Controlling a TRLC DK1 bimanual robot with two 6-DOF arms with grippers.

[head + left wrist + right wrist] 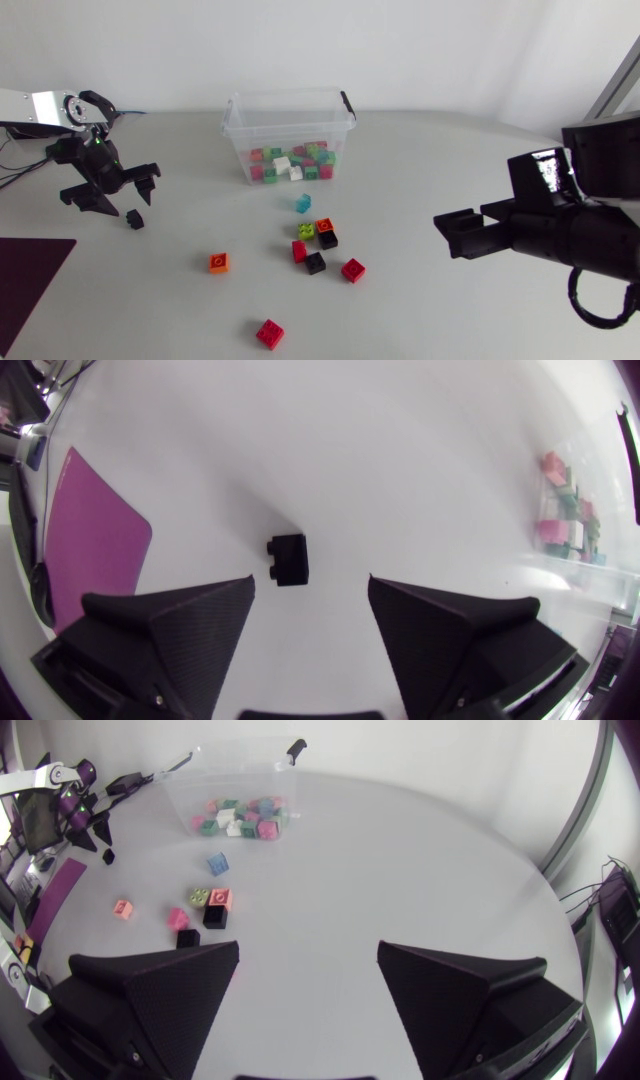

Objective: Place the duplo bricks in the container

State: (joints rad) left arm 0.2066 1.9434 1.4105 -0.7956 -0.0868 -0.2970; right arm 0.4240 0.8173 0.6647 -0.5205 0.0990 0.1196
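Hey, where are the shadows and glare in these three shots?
Head view: soft even light, only a faint shadow under the lone black brick, a shiny patch on the right arm. Left wrist view: the table is glaring white ahead of the left gripper. Right wrist view: even light, no strong shadows around the container.

A black brick lies on the table just ahead of the left tool's spread fingers.
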